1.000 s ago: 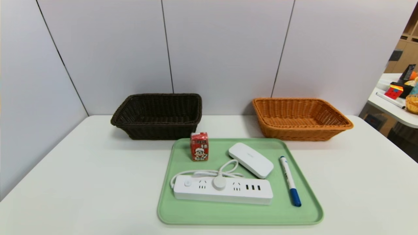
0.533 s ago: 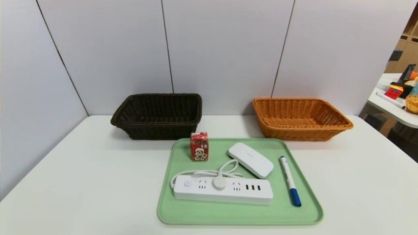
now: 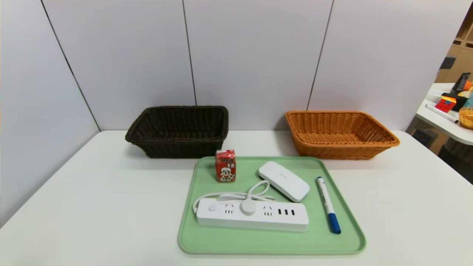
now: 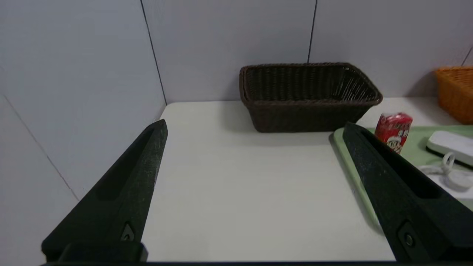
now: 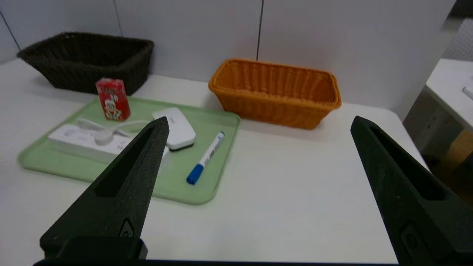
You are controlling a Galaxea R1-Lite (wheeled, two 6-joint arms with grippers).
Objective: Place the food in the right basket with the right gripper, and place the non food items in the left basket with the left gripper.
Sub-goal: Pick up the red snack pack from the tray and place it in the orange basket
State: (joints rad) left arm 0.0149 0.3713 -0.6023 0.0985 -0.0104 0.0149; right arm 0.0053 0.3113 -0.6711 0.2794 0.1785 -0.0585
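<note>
Red drink carton stands upright on the green tray.

Left gripper: fingers spread wide, nothing between them, white table beyond. Dark brown woven basket on table, near pale panelled wall. Green tray partly hidden behind one finger. On tray: red drink carton, upright; white rounded device; white power strip with cord, mostly hidden. Orange-tan woven basket cut off by view's edge.
</note>
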